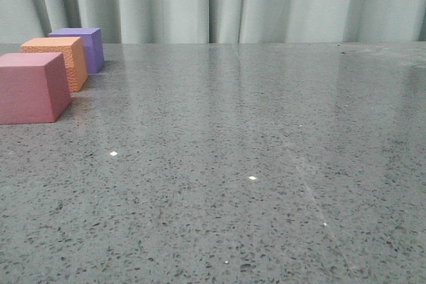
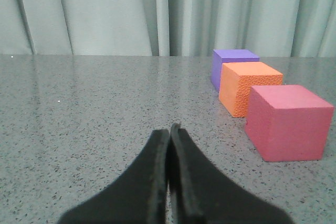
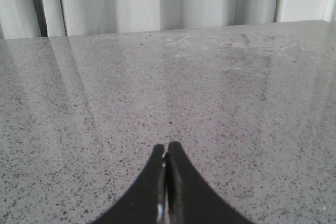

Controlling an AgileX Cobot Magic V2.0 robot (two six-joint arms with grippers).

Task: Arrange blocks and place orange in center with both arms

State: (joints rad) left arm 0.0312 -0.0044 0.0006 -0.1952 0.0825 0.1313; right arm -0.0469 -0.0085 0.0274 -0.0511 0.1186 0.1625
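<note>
At the left edge of the front view, three matte foam cubes stand in a row on the speckled grey stone table [image 1: 253, 164]: pink cube [image 1: 30, 88] nearest, grainy orange cube [image 1: 58, 60] in the middle, purple cube [image 1: 83, 46] farthest. Pleated pale curtains [image 1: 266, 1] fill the upper frame. Left gripper [image 2: 169, 132]: fingers pressed together, holding nothing. Right gripper [image 3: 167, 150]: likewise closed, over bare table.
</note>
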